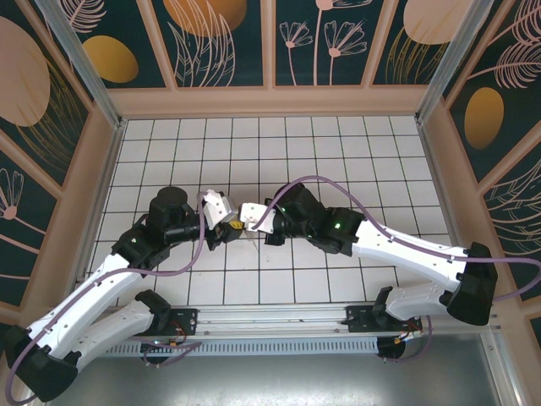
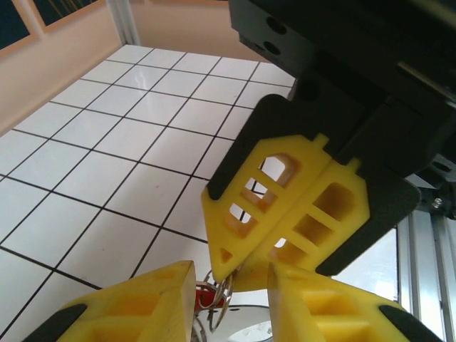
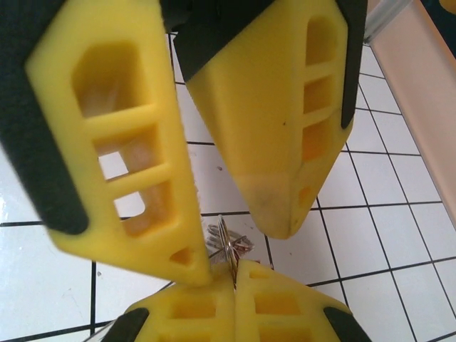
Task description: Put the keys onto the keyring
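Note:
My right gripper (image 3: 235,265) is shut on the thin silvery keyring (image 3: 228,242), which stands edge-on between its yellow fingertips. Small silvery keys (image 3: 244,244) and a dark red piece hang bunched on the ring high above the white tiles. My left gripper (image 2: 229,268) is open. One of its fingers (image 2: 153,303) sits right beside the ring (image 2: 224,293) and the red-headed piece (image 2: 204,296), the other stands apart to the right. In the top view both grippers, left (image 1: 228,223) and right (image 1: 254,222), meet tip to tip at the table's middle.
The white tiled floor (image 1: 338,152) is ringed by tan walls. Purple cables (image 1: 321,180) loop over both arms. A metal rail (image 1: 279,317) runs along the near edge between the arm bases.

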Robot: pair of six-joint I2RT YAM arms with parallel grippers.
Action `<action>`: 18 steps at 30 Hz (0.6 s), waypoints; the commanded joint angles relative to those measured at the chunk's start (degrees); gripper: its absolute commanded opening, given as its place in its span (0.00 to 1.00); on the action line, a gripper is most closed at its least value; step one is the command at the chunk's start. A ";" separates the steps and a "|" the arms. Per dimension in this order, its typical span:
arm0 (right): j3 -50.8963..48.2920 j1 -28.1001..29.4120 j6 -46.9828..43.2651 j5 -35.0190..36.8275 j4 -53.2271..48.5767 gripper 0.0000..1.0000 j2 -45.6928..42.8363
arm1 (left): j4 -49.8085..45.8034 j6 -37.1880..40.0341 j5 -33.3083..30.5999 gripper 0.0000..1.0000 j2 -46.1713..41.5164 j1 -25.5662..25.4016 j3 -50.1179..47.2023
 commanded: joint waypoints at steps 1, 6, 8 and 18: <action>2.68 -0.25 -0.75 -2.14 -0.53 0.00 -1.47 | -0.12 0.83 2.45 0.31 -0.10 -0.11 0.19; 2.84 -0.33 -0.99 -2.16 -1.63 0.00 -1.90 | -0.28 1.15 1.69 0.27 0.35 -0.04 0.09; 2.61 -0.49 -0.89 -2.33 -1.81 0.00 -2.34 | -0.28 1.18 1.47 0.24 0.40 -0.06 0.09; 1.72 -1.35 -0.95 -3.64 -1.08 0.00 -2.91 | -0.66 1.49 1.24 0.21 1.58 -0.02 0.50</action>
